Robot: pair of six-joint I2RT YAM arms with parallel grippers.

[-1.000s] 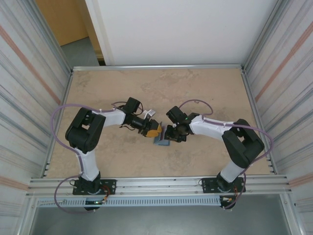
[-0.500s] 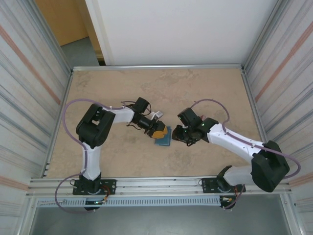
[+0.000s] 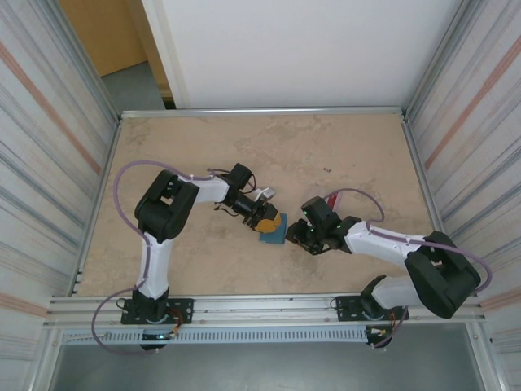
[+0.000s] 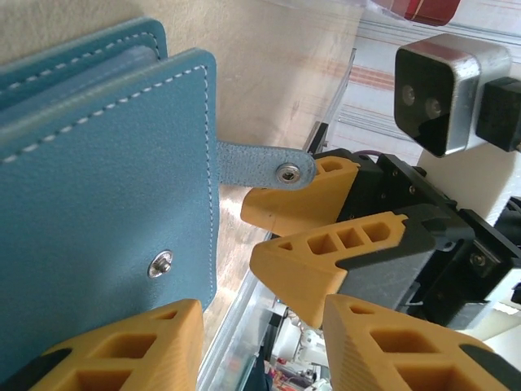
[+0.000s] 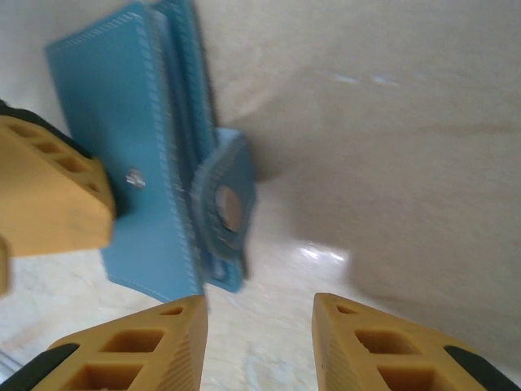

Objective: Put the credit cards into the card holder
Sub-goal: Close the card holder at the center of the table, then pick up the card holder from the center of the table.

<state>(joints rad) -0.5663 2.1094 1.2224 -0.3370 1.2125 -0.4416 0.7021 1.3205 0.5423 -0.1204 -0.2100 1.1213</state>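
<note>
Card holder [image 4: 98, 163] looks light, floppy; lift it by the snap tab [image 4: 259, 167]. Left claw [image 4: 260, 316], spread, touches its cover; right claw [image 5: 259, 305] hovers spread, empty.

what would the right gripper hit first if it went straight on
Probably the snap tab of the card holder, ahead of the right gripper; depth is unclear, so maybe the table first.

Top view: card holder [image 3: 273, 236] partly hidden under left tool [image 3: 269, 220]; too small to tell folded or open. Tiny red fleck [image 3: 331, 199] on bench [image 3: 203, 147], right of centre, possibly a card, unreadable. Left wrist view: card holder cut off at left edge; red object [image 4: 425, 8] clipped by top edge. Right wrist view: whole picture blurred, snap strap [image 5: 224, 208] soft.
</note>
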